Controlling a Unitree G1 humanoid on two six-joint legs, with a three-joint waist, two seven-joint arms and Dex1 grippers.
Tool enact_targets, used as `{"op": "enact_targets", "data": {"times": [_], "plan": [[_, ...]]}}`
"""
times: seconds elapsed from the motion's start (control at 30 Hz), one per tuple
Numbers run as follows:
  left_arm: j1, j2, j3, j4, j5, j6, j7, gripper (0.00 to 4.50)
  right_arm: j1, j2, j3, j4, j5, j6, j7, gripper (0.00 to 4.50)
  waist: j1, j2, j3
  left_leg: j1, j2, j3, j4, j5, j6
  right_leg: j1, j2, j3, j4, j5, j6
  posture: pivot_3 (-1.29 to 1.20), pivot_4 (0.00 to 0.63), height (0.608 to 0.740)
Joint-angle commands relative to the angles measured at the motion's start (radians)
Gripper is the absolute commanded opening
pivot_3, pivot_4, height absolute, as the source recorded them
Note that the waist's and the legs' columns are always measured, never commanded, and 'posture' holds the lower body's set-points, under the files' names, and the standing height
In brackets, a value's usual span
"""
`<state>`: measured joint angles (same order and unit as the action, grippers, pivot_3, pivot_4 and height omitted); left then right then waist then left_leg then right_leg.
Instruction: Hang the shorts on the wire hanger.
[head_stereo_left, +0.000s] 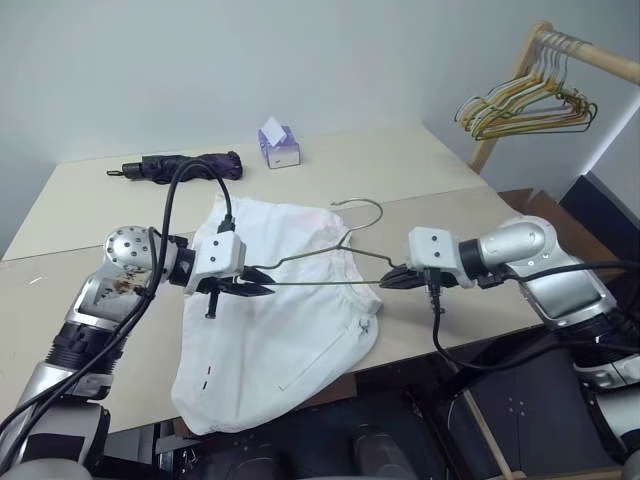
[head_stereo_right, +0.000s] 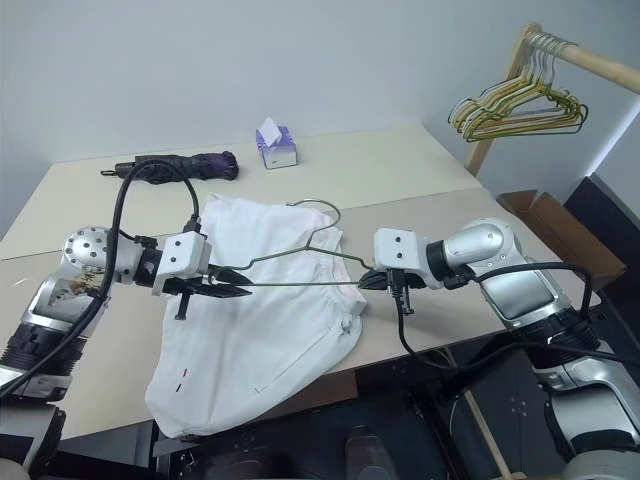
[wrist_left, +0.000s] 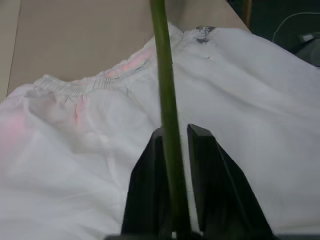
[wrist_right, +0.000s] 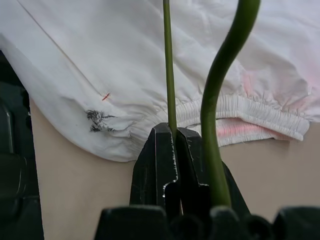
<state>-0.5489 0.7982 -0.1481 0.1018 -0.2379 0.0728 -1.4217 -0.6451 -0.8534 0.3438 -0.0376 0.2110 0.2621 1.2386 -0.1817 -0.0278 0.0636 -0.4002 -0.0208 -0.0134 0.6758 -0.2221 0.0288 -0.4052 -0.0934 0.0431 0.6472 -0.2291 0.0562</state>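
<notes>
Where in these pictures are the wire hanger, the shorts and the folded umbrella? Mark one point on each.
wire hanger (head_stereo_left: 369, 205): left eye view, on the curved hook.
shorts (head_stereo_left: 280, 340): left eye view, on the middle of the white fabric.
folded umbrella (head_stereo_left: 190, 167): left eye view, on its dark purple canopy.

A pale beige table (head_stereo_left: 90, 200) spans the left and centre of the frame, its top showing a seam running across it, and behind it a plain light grey wall (head_stereo_left: 250, 60) fills the upper part under soft, even light. At the upper centre a small purple tissue box (head_stereo_left: 279, 148) stands on the table's far side, with a folded dark purple umbrella (head_stereo_left: 178, 167) lying to its left. In the upper right corner a wooden clothes rack (head_stereo_left: 575, 52) carries a cluster of yellow and green hangers (head_stereo_left: 527, 107), and below it at the right edge sits an open cardboard box (head_stereo_right: 556, 232) on a dark floor (head_stereo_left: 520, 410).
</notes>
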Motion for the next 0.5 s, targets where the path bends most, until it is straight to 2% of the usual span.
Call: {"op": "enact_targets", "data": {"times": [0.03,0.13,0.3,0.33,0.5], "plan": [[0.014,0.014,0.097,-0.020,-0.052,0.037,0.054,1.91,0.032,-0.030,-0.096,-0.018,0.051,0.045,0.018,0.00,0.001,0.000,0.000,0.000,0.000,0.000,0.000,0.000,0.000,0.000,0.000,0.000,0.000,0.000,0.000,-0.17,0.000,0.740],[0.054,0.006,0.194,-0.070,-0.127,0.142,0.142,2.83,0.085,-0.048,-0.145,0.018,0.087,0.113,0.025,0.00,0.005,0.000,0.000,0.000,0.000,0.000,0.000,0.000,0.000,0.000,0.000,0.000,0.000,0.000,0.000,-0.16,0.000,0.740],[0.194,-0.027,0.348,-0.223,-0.229,0.246,0.291,4.49,0.144,-0.083,-0.208,0.101,0.164,0.343,0.052,0.00,0.011,0.000,0.000,0.001,0.000,-0.001,0.000,0.000,0.000,0.001,-0.001,0.000,0.000,0.000,0.000,-0.14,0.008,0.740],[0.213,-0.035,0.365,-0.245,-0.241,0.256,0.314,4.49,0.147,-0.086,-0.214,0.103,0.178,0.385,0.054,0.00,0.014,0.001,-0.001,0.001,0.000,-0.001,0.000,0.000,0.000,0.001,-0.001,0.000,0.000,0.000,0.000,-0.13,0.014,0.740],[0.294,-0.005,0.425,-0.413,-0.432,0.431,0.304,4.49,0.171,-0.037,-0.316,0.135,0.354,0.828,-0.033,0.00,0.036,0.001,-0.001,0.001,0.002,-0.001,0.000,0.000,0.000,0.001,0.000,0.000,0.000,0.001,-0.002,-0.11,0.024,0.740]]}}
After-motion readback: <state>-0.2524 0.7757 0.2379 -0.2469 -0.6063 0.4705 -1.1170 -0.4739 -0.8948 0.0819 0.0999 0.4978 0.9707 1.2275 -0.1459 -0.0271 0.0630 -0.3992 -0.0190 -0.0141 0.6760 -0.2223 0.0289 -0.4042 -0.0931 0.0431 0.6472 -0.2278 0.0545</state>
